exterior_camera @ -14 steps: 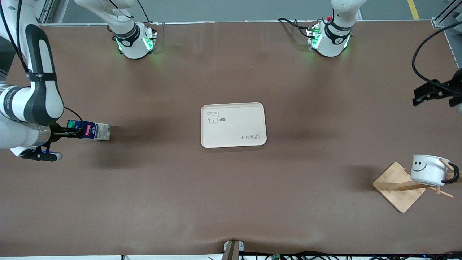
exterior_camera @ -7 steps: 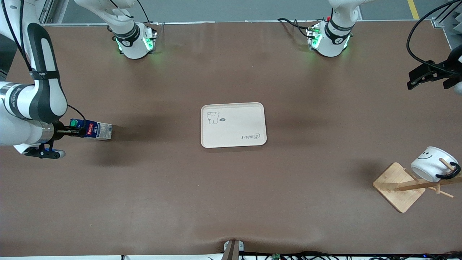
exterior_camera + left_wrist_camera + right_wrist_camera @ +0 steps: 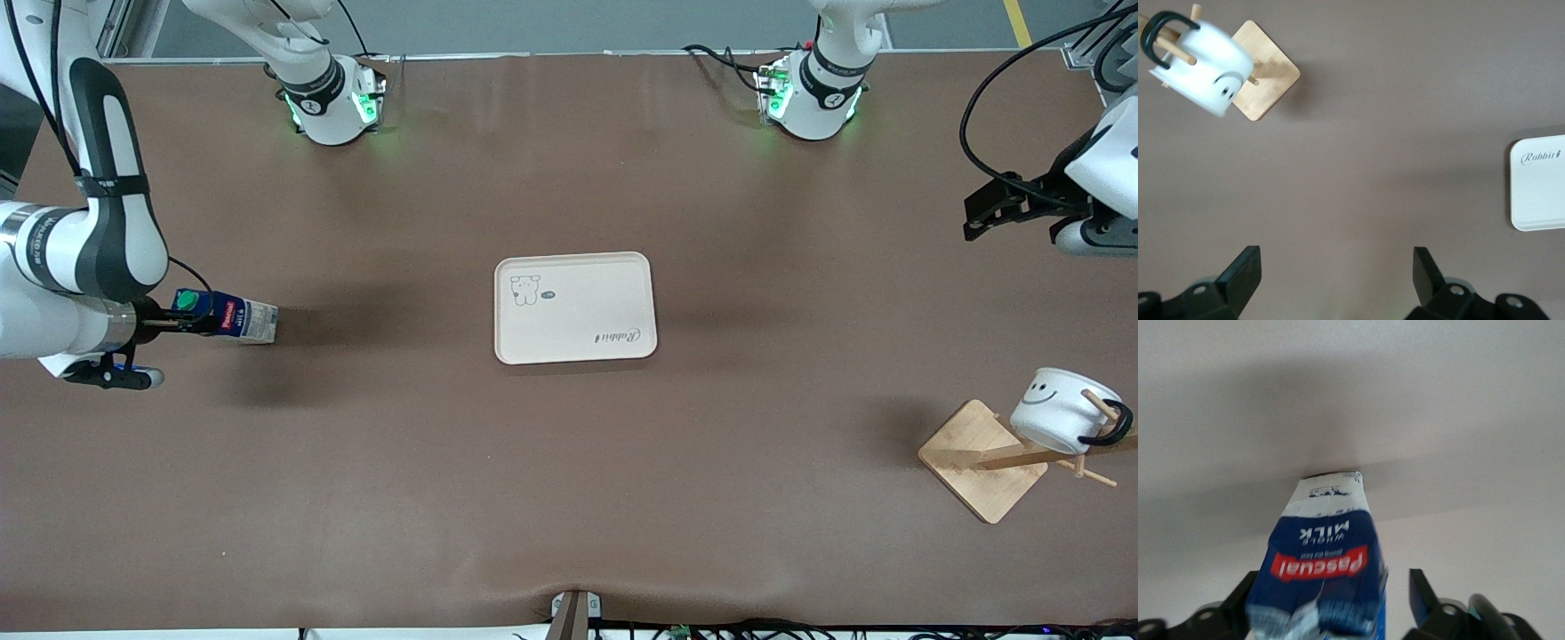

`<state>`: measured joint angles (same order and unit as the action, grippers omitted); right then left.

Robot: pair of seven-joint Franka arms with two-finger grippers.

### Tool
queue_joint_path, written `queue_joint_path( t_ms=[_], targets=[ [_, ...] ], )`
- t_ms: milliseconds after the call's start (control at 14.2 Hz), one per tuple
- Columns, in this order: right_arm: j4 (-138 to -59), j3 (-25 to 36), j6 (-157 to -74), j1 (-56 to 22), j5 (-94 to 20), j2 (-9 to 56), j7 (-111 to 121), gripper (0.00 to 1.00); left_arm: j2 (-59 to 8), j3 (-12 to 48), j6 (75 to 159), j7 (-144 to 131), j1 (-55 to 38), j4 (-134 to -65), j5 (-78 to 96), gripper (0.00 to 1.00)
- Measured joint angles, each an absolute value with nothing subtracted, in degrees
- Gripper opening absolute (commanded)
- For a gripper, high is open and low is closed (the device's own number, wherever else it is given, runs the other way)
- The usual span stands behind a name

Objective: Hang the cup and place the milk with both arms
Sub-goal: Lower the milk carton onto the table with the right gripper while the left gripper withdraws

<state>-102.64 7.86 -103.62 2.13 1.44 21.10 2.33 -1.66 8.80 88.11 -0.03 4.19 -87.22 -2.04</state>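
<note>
1. The right tool (image 3: 173,324) is at the right arm's end of the worktop (image 3: 569,462), with the milk carton (image 3: 229,317) between its fingers.
2. In the right wrist view the carton (image 3: 1325,567) sits against one finger, while the other finger (image 3: 1423,597) stands apart from it with a gap showing; whether the tool actually grips the carton cannot be told.
3. In the front view the carton shows its green cap (image 3: 186,300) next to the tool and its pale lower part pointing toward the tray. Whether it rests on the worktop or is lifted cannot be told.
4. The cream tray (image 3: 575,308) lies flat in the middle of the worktop, well apart from the carton.
5. The left tool (image 3: 987,212) is up in the air over the left arm's end of the worktop. Its fingers (image 3: 1241,273) are spread wide with nothing between them.
6. The cup (image 3: 1058,416) hangs tilted on a peg of the wooden rack (image 3: 987,458), its black handle (image 3: 1111,428) looped over the peg and its smiley face turned up.
7. The rack stands at the left arm's end of the worktop, nearer to the front camera than the tray.
</note>
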Motion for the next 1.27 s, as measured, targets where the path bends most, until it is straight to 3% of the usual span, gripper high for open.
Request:
queue_joint_path(
  t_ms=[775, 1127, 1268],
  targets=[
    [-101.85, 7.83, -102.67, 2.12, 1.45, 21.02, 2.33, 1.0, -3.72, 10.53, 89.38, -0.03, 3.1, -87.22, -1.92, 1.0],
    [-90.7, 7.68, -88.86, 2.05, 1.17, 19.77, 2.32, 1.0, -3.99, 10.09, 89.45, -0.64, 3.63, -87.22, -1.92, 1.0],
    [-85.87, 7.56, -86.99, 2.03, 0.59, 19.54, 2.31, 1.0, -3.93, 10.08, 89.35, -2.44, 4.47, -87.13, -1.92, 1.0]
  ],
)
